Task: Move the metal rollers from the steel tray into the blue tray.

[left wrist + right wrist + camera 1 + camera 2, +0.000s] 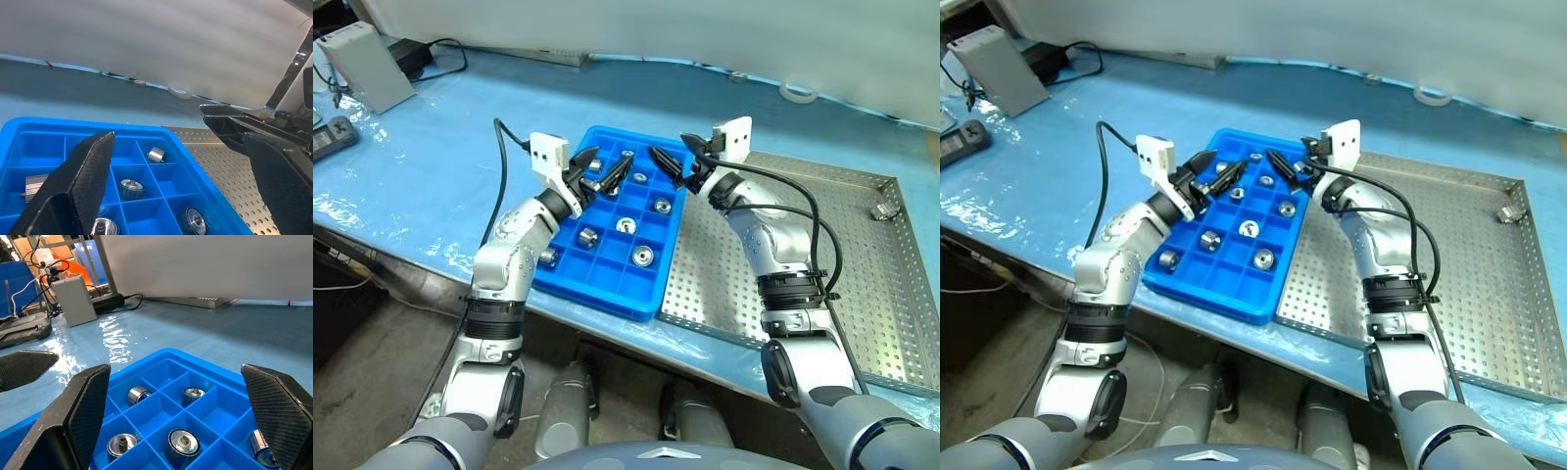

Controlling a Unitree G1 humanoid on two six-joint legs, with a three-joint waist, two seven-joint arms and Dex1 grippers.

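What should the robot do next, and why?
Probably swing the right gripper over to the last roller near the steel tray's far edge. Both grippers hang open and empty over the blue tray, which already holds rollers, so that one seems the only piece left.

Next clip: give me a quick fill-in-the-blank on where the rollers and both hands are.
1. Both hands, the left hand and the right hand, hover over the ___ tray.
2. Their fingers stand ___.
3. One roller lies in the ___ tray, near its far right corner.
4. Neither hand holds a ___.

Missing words: blue; open; steel; roller
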